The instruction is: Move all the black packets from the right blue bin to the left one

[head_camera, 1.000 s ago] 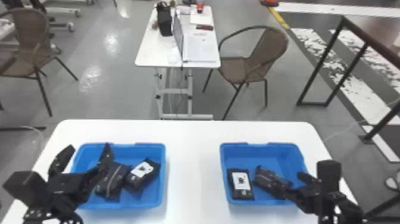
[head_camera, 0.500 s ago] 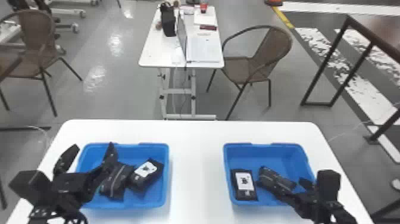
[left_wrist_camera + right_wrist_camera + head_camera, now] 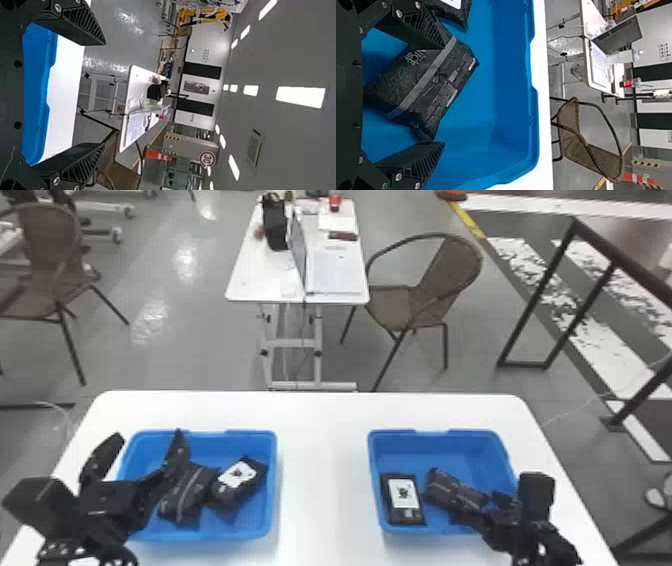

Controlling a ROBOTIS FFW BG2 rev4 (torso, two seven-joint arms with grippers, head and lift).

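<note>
the left bin (image 3: 225, 444) contains two packets (image 3: 182, 497); the right bin (image 3: 440, 450) contains two black packets (image 3: 403, 501), transfer pending. task apparently half complete. left gripper (image 3: 149, 435), right gripper (image 3: 443, 95): jaws apart.

Glossy, crinkled plastic packet (image 3: 425, 79) — smooth blue plastic bin (image 3: 506, 79).

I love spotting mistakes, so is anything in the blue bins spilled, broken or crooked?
Nothing looks spilled or broken. In the right bin, the packet near the right hand lies crooked, while its neighbour sits nearly straight. In the left bin, both packets slant too. That's ordinary for loose packets.
</note>
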